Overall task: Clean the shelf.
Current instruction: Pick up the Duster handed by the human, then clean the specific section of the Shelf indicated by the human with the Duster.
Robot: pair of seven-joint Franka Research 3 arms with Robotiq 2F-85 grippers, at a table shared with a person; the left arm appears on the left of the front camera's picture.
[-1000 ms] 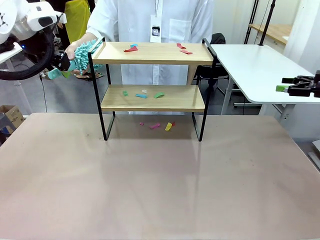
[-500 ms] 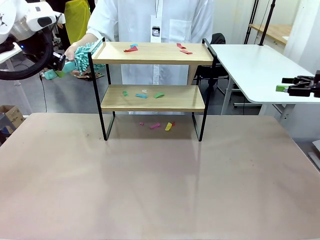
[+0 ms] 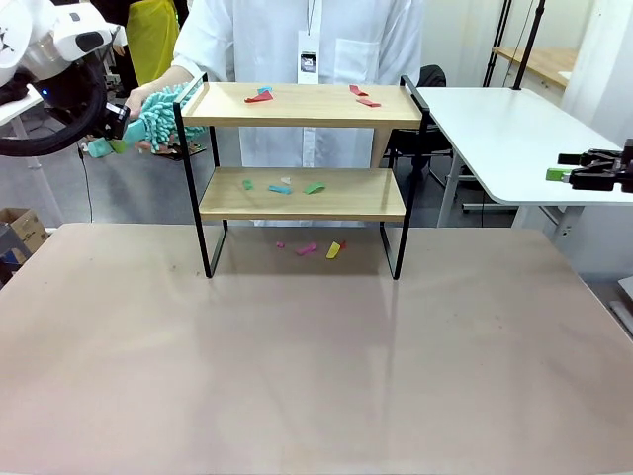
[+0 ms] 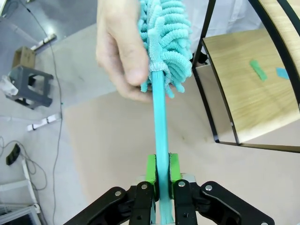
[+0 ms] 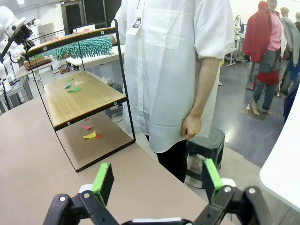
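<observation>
The shelf (image 3: 307, 107) stands at the far middle of the brown table, with coloured paper scraps (image 3: 259, 96) on its top board, on the lower board and on the table beneath. Left of its top corner, my left gripper (image 3: 117, 127) is shut on the handle of a teal fluffy duster (image 3: 163, 114). In the left wrist view the green pads (image 4: 151, 169) clamp the duster's handle (image 4: 160, 122), and a person's hand (image 4: 117, 51) holds the duster's head beside the shelf (image 4: 243, 89). My right gripper (image 3: 579, 174) hangs open at the far right, its jaws (image 5: 157, 180) holding nothing.
The person in a white shirt (image 3: 307, 40) stands right behind the shelf. A white side table (image 3: 514, 129) sits at the right, beneath my right gripper. A cardboard box (image 3: 20, 233) is on the floor at the left. The near table surface (image 3: 316, 366) is bare.
My left gripper's jaws have closed on the duster's handle. The duster's head has stayed about where it was, by the shelf's top corner. The right arm has not moved.
</observation>
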